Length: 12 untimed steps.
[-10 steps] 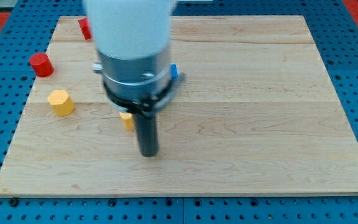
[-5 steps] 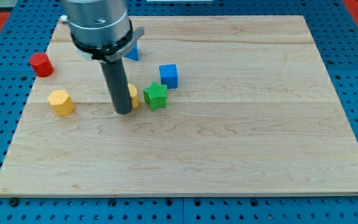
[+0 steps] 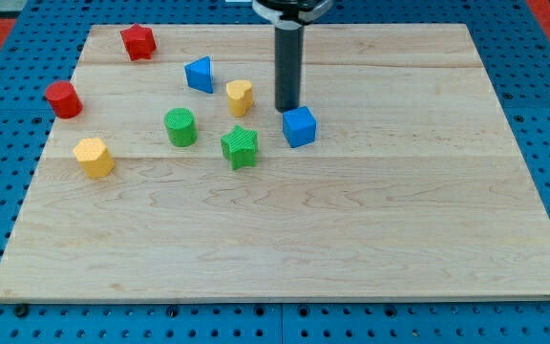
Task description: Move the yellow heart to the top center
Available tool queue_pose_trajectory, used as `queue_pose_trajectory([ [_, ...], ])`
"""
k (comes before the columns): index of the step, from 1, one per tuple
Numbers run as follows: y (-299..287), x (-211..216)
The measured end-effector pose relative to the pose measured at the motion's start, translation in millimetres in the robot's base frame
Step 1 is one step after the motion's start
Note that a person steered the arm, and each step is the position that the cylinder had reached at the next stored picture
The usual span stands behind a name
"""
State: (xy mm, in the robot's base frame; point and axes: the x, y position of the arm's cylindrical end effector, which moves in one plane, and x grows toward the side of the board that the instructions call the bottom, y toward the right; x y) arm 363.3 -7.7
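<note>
Since the earlier frame, my tip [image 3: 286, 108] had travelled from the view's left-centre of the board [image 3: 399, 210] up and to the view's right, and the yellow heart [image 3: 240, 97] and blue cube [image 3: 299, 126] had shifted with it. No pincer was fitted; the arm ended in a plain rod that held nothing.

Listed from the view's left, relative to my tip:
- Red cylinder [image 3: 63, 99]: far to the view's left, near the board edge.
- Yellow hexagonal block [image 3: 95, 157]: far left and lower.
- Red star-like block [image 3: 137, 41]: left and higher.
- Green cylinder [image 3: 180, 127]: left, slightly lower.
- Blue triangular block [image 3: 199, 74]: left, higher.
- Yellow heart: just beside the tip on the view's left, apart from it.
- Green star [image 3: 241, 146]: lower left.
- Blue cube: just below and to the view's right; contact could not be confirmed.
</note>
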Motion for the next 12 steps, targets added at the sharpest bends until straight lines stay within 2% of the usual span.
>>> queue_pose_trajectory([
  [1,-68.6,0.1],
  [3,-103.0,-6.2],
  [4,-104.1,-24.9],
  [6,-39.0,-41.5],
  [7,-32.8,-98.6],
  [8,-21.0,-120.5],
  [12,-8.3,-127.4],
])
